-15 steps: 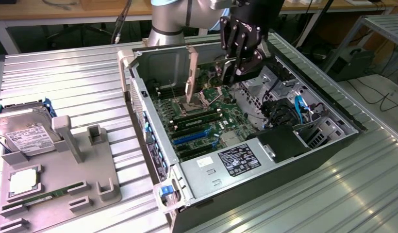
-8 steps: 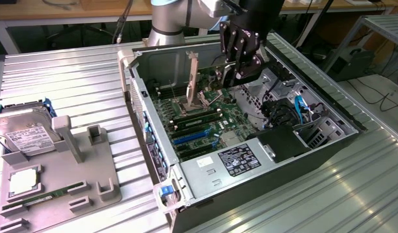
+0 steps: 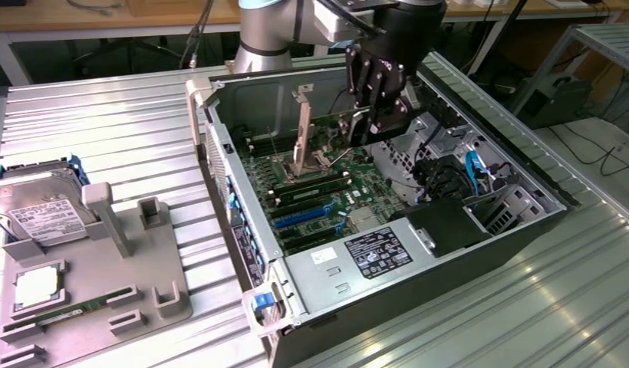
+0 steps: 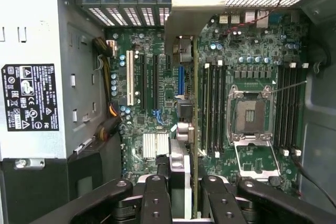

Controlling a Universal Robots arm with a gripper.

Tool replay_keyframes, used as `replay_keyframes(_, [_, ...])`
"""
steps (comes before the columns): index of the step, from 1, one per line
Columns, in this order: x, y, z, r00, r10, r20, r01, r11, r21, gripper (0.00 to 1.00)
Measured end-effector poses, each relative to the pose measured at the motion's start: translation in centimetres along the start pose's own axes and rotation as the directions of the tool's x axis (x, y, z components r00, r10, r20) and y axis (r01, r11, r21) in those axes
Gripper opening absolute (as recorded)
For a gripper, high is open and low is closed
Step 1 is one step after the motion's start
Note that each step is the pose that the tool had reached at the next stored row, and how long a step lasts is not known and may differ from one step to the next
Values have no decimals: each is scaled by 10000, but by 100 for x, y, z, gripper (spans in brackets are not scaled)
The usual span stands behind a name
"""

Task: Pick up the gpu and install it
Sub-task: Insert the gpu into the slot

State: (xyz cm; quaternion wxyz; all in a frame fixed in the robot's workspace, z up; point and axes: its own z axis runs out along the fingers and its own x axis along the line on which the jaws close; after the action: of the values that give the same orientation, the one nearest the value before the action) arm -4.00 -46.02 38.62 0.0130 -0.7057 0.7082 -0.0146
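The hand [image 4: 190, 195] is clamped on the gpu [image 4: 185, 111]. The gpu stands up on its thin edge between the fingers [image 4: 157, 198], inside the open computer case [image 3: 325, 307], over the big green board [image 4: 252, 45].

The gpu [image 4: 185, 111] — thin green card, silver-ended — stands upright, edge-on over the motherboard [image 4: 247, 72].

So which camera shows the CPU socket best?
The wrist view: it looks straight down on the CPU socket, whole and unobstructed. The exterior view shows it at a slant, partly behind the gpu.
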Motion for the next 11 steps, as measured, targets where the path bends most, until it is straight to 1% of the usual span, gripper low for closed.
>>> replay_keyframes(3, [-4, 9, 32, 10000, 84, -3, -84, 10000, 0, 29])
replay_keyframes(4, [-4, 16, 33, 9999, 100, 12, -100, 9999, 5, 29])
replay_keyframes(7, [-5, 20, 43, 9998, 124, 135, -124, 9999, 9, 29])
replay_keyframes(9, [-5, 22, 49, 9996, 140, 239, -140, 9999, 7, 29])
replay_keyframes(10, [-6, 24, 57, 9996, 150, 259, -150, 9999, 9, 29])
replay_keyframes(11, [-6, 24, 62, 9995, 163, 257, -163, 9999, 8, 29])
